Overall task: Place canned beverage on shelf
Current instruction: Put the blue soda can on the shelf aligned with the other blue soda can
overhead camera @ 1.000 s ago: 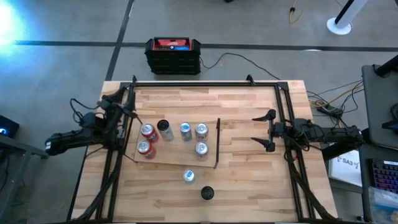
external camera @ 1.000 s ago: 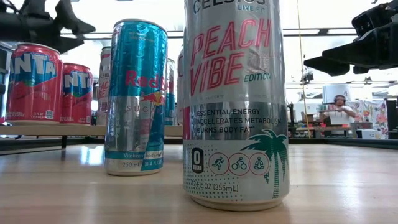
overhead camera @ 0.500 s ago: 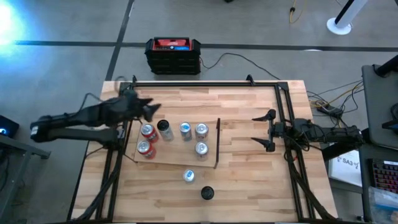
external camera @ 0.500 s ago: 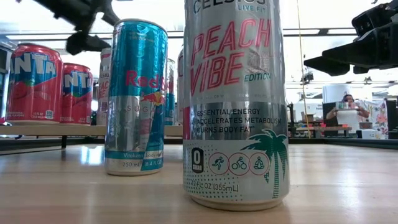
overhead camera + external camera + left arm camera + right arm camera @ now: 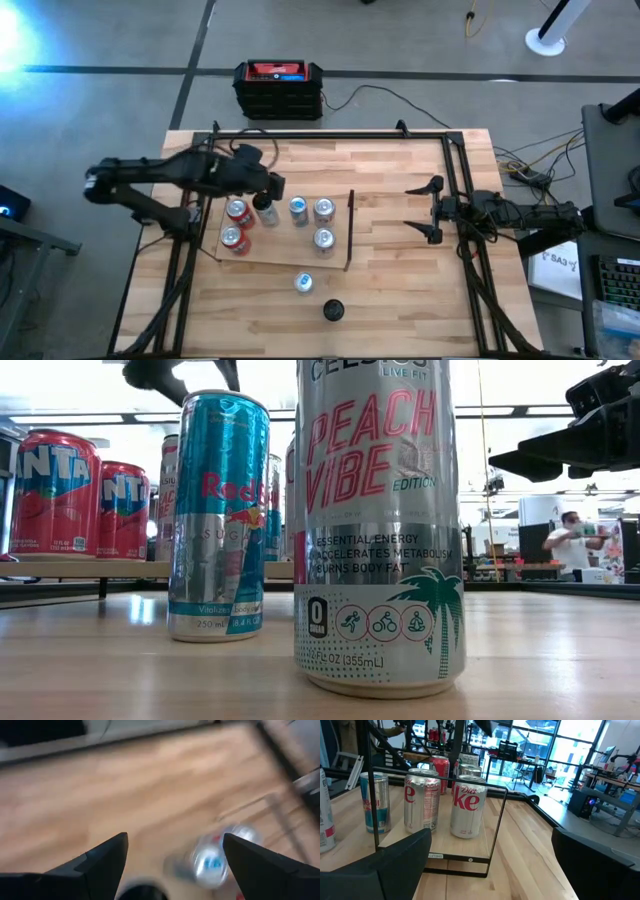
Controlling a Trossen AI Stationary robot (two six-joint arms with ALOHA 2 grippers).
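The shelf (image 5: 285, 250) is a pale board with a black upright bar (image 5: 350, 230) on its right edge. Two red Fanta cans (image 5: 235, 225), a dark-topped can (image 5: 265, 208) and three silver cans (image 5: 315, 220) stand upright on it. A Red Bull can (image 5: 303, 283) and a Celsius can (image 5: 333, 311) stand on the tabletop nearer the front; both show large in the low view (image 5: 218, 515) (image 5: 378, 530). My left gripper (image 5: 268, 188) is open and empty above the shelf's far left part, over the dark-topped can. My right gripper (image 5: 422, 212) is open and empty, to the right of the shelf.
A black frame (image 5: 330, 133) runs along the table's far edge and down both sides. A black and red box (image 5: 278, 88) sits on the floor beyond the table. A person (image 5: 572, 540) stands far off in the room. Bare tabletop (image 5: 400, 290) lies right of the shelf.
My left gripper has swung from the table's left edge toward the right, and now hangs over the cans at the shelf's far left. The cans and the right arm have kept still.
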